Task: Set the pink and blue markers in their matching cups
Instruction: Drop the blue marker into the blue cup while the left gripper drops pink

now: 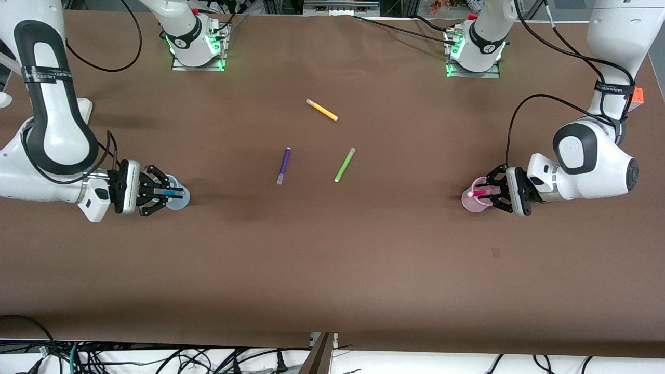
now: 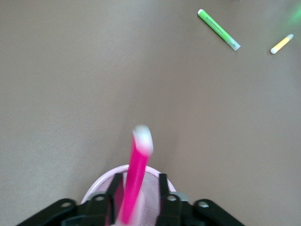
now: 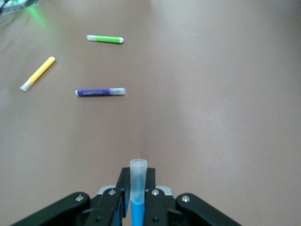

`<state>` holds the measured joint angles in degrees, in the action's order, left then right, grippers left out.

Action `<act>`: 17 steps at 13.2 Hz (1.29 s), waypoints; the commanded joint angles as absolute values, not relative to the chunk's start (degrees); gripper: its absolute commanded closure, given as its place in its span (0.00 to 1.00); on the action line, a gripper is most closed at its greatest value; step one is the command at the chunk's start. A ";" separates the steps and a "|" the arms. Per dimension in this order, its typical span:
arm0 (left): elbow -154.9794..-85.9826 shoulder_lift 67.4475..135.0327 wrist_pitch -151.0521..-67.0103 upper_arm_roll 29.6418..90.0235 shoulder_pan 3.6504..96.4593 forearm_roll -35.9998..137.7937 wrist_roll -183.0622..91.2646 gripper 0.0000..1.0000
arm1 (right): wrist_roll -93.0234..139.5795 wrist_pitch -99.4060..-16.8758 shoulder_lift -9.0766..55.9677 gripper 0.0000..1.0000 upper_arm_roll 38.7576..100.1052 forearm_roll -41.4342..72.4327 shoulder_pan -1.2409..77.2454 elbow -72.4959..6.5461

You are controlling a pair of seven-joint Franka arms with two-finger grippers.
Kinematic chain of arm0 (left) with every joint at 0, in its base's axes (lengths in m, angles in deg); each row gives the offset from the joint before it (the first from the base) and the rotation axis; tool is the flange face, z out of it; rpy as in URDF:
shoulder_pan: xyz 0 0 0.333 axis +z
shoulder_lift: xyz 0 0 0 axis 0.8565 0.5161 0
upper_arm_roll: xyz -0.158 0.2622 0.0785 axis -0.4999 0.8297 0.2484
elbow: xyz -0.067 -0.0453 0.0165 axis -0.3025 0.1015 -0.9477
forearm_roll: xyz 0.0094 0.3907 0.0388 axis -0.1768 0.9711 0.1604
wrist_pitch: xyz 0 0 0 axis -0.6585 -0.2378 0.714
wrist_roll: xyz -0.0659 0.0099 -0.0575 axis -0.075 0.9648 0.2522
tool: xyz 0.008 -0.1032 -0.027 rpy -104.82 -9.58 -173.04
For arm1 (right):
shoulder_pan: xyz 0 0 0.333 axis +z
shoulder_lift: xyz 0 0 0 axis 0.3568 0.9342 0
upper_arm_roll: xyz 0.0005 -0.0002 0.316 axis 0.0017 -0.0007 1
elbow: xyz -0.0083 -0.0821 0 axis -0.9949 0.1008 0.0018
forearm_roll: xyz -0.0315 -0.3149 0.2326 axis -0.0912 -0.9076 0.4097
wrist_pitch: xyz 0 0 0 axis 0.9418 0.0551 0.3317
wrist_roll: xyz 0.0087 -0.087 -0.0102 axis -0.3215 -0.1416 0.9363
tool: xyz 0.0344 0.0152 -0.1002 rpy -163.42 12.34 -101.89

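Right arm's end of the table: the right gripper [image 1: 174, 193] hangs over the small translucent pale blue plastic cup [image 1: 179, 200], its fingers closed narrowly on the slim mid-blue felt-tip marker with a greyish cap [image 1: 170, 192]. The marker is tilted well off upright with its cap up, which I judge is the attitude needed to drop its lower end into a cup shorter than itself.

Middle of the brown table [image 1: 332, 249]: a purple marker [image 1: 283, 165], a green marker [image 1: 344, 164] and, farther from the front camera, a yellow marker [image 1: 321, 109] lie flat and well apart. None is in the task, so they are rightly left lying.

Left arm's end: the left gripper [image 1: 492, 193] is over the small translucent pale pink plastic cup [image 1: 475, 200], fingers opening around the slim magenta-pink marker with a white tip [image 1: 478, 192], which tilts somewhat, tip upward.

Views compared: the front view places each gripper above its matching cup but hides how deep the markers sit. The left wrist view shows the pink marker [image 2: 135, 176] running down inside the pink cup's rim [image 2: 101, 183], between the fingers [image 2: 114, 193]. The right wrist view shows the blue marker's cap [image 3: 138, 176] clamped between the fingers [image 3: 123, 188]; only a sliver of pale rim shows, so its depth cannot be told.
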<state>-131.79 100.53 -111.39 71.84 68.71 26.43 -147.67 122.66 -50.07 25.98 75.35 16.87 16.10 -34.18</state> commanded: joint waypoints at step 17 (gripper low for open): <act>-100.40 89.68 -78.44 65.77 63.59 59.80 -62.68 0.00 | 75.19 -42.74 22.92 0.00 75.85 9.71 14.30 -26.01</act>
<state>-102.84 88.48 -80.25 66.23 64.20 58.40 -71.61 87.01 -46.05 23.28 75.61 14.22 13.07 -30.40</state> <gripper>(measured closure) 0.000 0.000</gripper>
